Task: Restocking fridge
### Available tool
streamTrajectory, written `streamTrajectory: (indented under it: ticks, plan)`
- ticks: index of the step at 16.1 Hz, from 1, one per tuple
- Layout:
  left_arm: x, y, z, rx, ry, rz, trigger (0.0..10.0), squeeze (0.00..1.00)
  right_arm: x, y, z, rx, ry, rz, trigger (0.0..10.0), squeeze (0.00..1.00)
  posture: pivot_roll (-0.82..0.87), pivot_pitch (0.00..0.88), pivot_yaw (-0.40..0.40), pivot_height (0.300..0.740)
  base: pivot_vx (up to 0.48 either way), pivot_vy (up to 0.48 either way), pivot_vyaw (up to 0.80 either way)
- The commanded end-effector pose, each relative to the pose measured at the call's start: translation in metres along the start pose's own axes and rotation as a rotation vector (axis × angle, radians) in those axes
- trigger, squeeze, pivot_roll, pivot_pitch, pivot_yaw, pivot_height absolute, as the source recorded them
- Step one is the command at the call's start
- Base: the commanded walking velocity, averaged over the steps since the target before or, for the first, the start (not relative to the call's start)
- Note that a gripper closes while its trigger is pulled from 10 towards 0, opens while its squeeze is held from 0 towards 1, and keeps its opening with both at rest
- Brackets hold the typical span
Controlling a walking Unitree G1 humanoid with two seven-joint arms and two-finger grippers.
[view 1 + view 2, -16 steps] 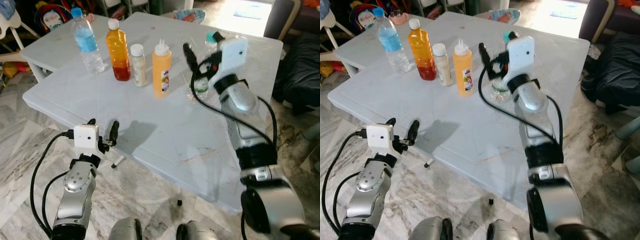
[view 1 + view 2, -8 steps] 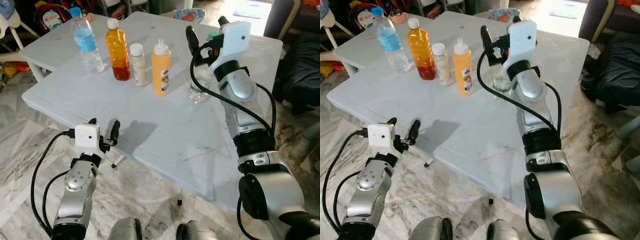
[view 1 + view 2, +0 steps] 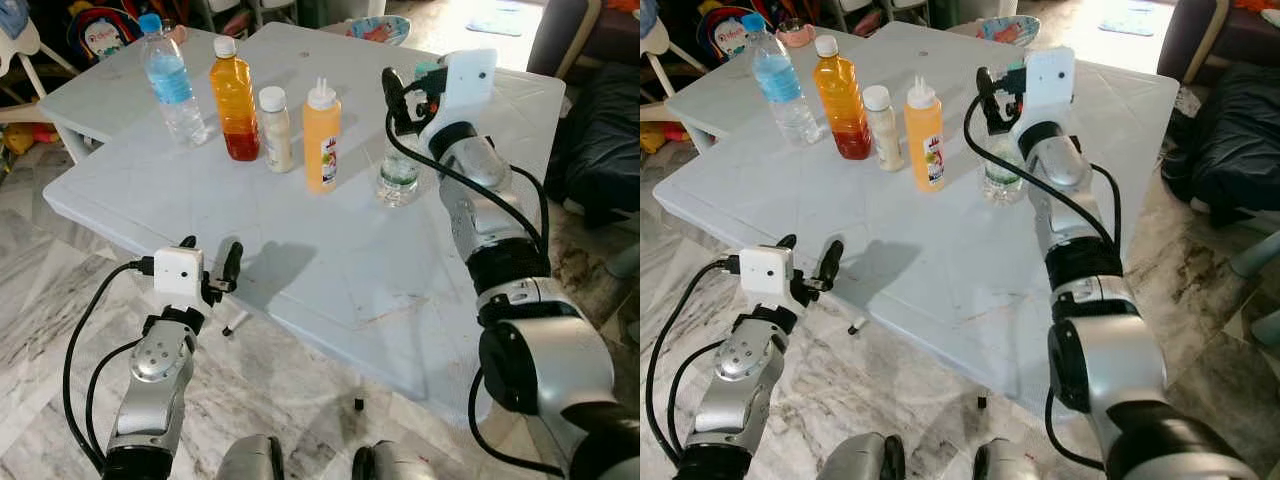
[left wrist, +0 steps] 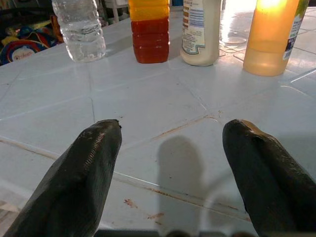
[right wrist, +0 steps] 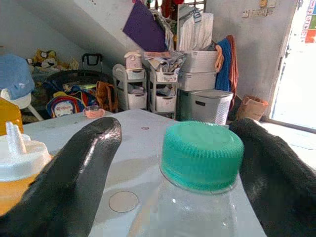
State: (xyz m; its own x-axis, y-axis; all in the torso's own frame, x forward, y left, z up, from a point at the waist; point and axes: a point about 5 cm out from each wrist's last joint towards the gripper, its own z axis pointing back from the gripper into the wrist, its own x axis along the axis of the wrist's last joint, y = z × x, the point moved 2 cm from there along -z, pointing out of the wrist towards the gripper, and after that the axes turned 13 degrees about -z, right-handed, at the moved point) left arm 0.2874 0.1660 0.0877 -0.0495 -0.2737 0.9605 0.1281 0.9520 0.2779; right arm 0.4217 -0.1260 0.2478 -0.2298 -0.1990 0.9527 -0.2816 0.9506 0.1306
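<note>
A clear bottle [image 3: 399, 172] with a green cap [image 5: 201, 155] stands on the white table [image 3: 300, 250], right of the row. My right gripper [image 3: 412, 95] is open at cap height, one black finger [image 5: 74, 168] on each side of the cap with a gap showing. The row to its left holds an orange squeeze bottle [image 3: 322, 138], a white-capped cream bottle [image 3: 275, 130], an orange juice bottle [image 3: 235, 100] and a blue-capped water bottle [image 3: 172, 85]. My left gripper [image 3: 210, 262] is open and holds nothing, low at the table's near edge, pointing toward the row.
A patterned bowl [image 3: 378, 30] sits at the table's far end. A dark sofa [image 3: 600, 130] stands close on the right. Bags and a child's seat [image 3: 95, 35] crowd the back left. Marble floor lies under and before the table.
My right gripper has moved level to the clear bottle's cap and settled around it. The left arm has stayed still.
</note>
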Motion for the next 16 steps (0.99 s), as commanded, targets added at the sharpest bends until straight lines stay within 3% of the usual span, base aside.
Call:
streamTrajectory:
  ticks: [1,16]
  plan:
    - [0.0,0.003,0.001,-0.001,0.002,-0.01,10.0,0.0,0.004,0.005,-0.005,0.017,-0.009,-0.011,0.0,0.0,0.04,0.097,0.057,0.74,0.0,0.0,0.0]
    - [0.0,-0.001,-0.002,-0.015,0.002,-0.014,10.0,0.0,-0.012,-0.008,0.012,-0.017,0.021,0.073,0.0,0.0,0.03,0.089,0.057,0.74,0.0,0.0,0.0]
